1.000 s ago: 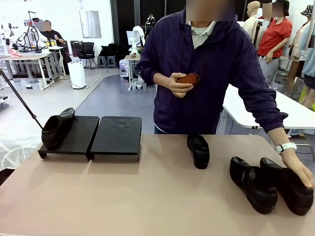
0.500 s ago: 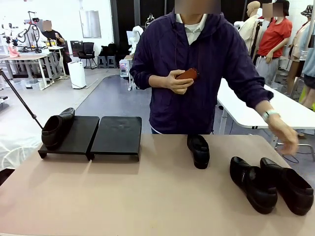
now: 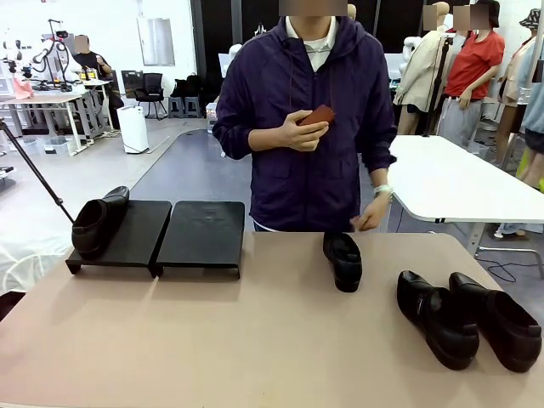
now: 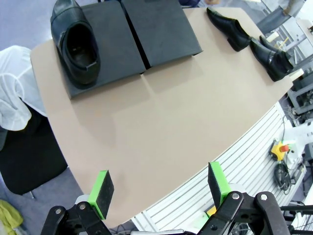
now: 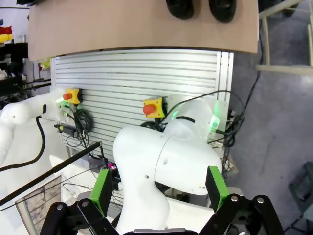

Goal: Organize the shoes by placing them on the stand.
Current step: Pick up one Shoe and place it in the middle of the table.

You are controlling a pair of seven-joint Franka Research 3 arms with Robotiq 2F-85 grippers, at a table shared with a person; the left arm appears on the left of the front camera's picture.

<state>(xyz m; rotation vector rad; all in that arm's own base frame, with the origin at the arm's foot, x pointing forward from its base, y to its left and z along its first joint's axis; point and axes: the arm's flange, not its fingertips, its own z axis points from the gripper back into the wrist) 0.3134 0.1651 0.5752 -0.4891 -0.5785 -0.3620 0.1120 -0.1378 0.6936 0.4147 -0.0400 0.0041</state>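
One black shoe (image 3: 98, 223) lies on the left platform of the stand (image 3: 143, 231), at its left edge; the right platform (image 3: 204, 231) is bare. A second shoe (image 3: 342, 259) stands mid-table at the far side. The other two shoes (image 3: 437, 319) (image 3: 495, 320) sit side by side at the right front. From above, my left gripper (image 4: 159, 191) is open over the table's near edge, with the shoe on the stand (image 4: 73, 41) far ahead. My right gripper (image 5: 159, 191) is open above the robot's base, the pair of shoes (image 5: 180, 7) beyond it.
A person stands at the far side holding a small reddish-brown brush (image 3: 316, 116) at chest height, the other hand (image 3: 370, 219) low near the table's far edge. The tan tabletop (image 3: 212, 331) is bare in front of the stand. A white table (image 3: 450, 183) stands behind.
The person's hand has lifted off the rightmost shoe and drawn back to their side, and they have straightened up. Shoes and stand have not moved.
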